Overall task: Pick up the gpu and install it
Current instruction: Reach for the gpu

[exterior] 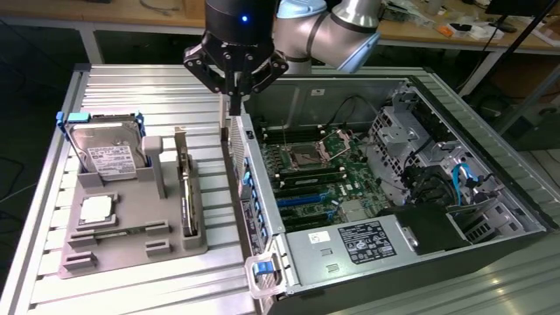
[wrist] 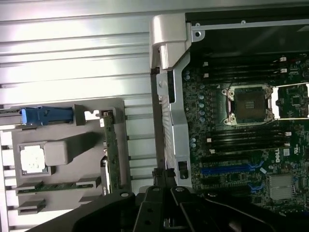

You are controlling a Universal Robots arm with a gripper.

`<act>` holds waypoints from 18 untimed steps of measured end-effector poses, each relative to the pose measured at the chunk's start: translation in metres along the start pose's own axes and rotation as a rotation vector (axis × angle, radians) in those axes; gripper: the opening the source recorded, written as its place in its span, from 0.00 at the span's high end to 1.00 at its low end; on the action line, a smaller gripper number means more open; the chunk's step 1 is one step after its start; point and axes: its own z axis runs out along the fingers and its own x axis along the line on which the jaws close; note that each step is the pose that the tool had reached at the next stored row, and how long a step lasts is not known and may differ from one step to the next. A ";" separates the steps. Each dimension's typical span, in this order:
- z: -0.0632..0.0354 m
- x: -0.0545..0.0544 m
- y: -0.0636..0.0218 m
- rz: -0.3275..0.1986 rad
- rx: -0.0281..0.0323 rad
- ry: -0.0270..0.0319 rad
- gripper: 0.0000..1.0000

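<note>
The hand [exterior: 236, 105] hangs with its fingers pressed together and nothing between them, just above the rear wall of the open computer case [exterior: 262, 190]. The gpu [exterior: 186, 193] stands on its long edge in a slot of the grey holder [exterior: 131, 252] on the ribbed metal worktop [exterior: 131, 88], untouched, beside the case on the exterior view's left. In the wrist view the gpu [wrist: 108, 150] appears as a thin green strip well apart from the hand [wrist: 163, 181]. A hard drive [exterior: 109, 156] with a blue frame and a small square chip [exterior: 96, 209] share the holder. The motherboard [exterior: 315, 170] lies exposed inside the case.
</note>
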 end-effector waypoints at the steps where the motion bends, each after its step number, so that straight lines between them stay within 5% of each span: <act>1: -0.0001 0.002 -0.0002 0.000 0.0001 0.0000 0.89; 18: -0.0012 0.040 -0.0051 0.000 0.0001 0.0001 0.89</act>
